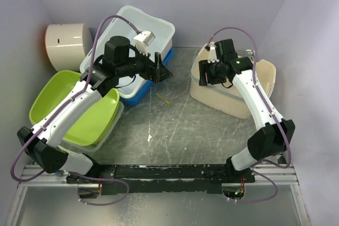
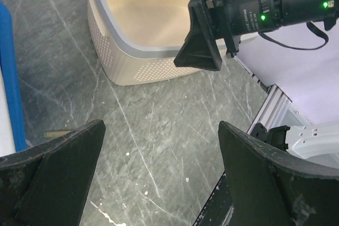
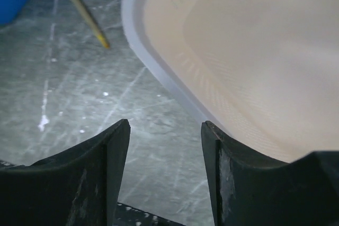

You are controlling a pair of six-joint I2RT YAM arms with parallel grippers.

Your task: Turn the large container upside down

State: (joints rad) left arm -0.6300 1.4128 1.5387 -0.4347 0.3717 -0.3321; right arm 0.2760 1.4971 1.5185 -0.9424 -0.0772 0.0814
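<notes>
the left pincer [image 1: 160, 68] hangs with its jaws spread as wide as they go and nothing between them. it sits just off the right edge of the stacked tubs, over the grey marbled surface [image 1: 180, 125]. the large glossy white plastic tub with rounded corners [image 1: 161, 29] is just behind and to the left of this pincer. it stands mouth up, nested in a smaller blue plastic tub [image 1: 139, 97] whose rim shows along the near and right sides. the left arm's wrist lies over the white tub's near rim, while its far rim and right corner are uncovered. the pincer touches neither tub.

the right pincer [image 1: 204, 72] has its jaws partly apart and holds nothing; bare surface shows in the gap. the pale rim of the cream perforated plastic basket [image 1: 233, 98] runs just beyond its right finger [image 3: 220, 173].

between the two pincers lies an open strip of surface that widens toward the arm bases. only a thin yellow stick [image 1: 163, 98] lies on it, ahead and to the left of the right pincer. further left of the left pincer, stacked lime-green plastic tubs [image 1: 69, 104] crowd against the blue tub's edge.
</notes>
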